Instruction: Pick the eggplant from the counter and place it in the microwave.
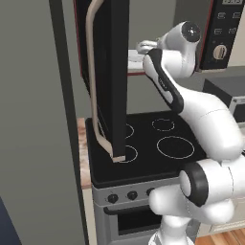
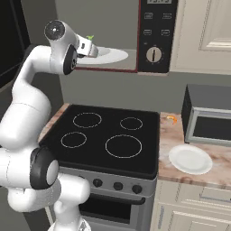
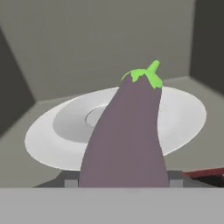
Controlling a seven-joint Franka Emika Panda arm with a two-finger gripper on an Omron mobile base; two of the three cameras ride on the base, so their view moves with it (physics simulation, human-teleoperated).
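Note:
The eggplant (image 3: 124, 131), dull purple with a green stem, rises between my fingertips, and my gripper (image 3: 122, 180) is shut on it. It hangs just above the white turntable plate (image 3: 183, 113) inside the microwave's grey cavity (image 3: 100, 43). From the right base view my gripper (image 2: 92, 48) reaches into the microwave (image 2: 155, 36) opening over the turntable (image 2: 115, 56), and the eggplant's green stem (image 2: 90, 38) pokes up. The black door (image 1: 112, 72) with its beige handle (image 1: 92, 76) stands swung wide open to the left of my gripper (image 1: 143, 46).
Below lies the black stovetop (image 2: 108, 135). To its right the speckled counter (image 2: 168, 168) carries a white round plate (image 2: 190, 159) and a dark grey box (image 2: 210, 115). A tall grey wall (image 1: 33, 119) flanks the open door.

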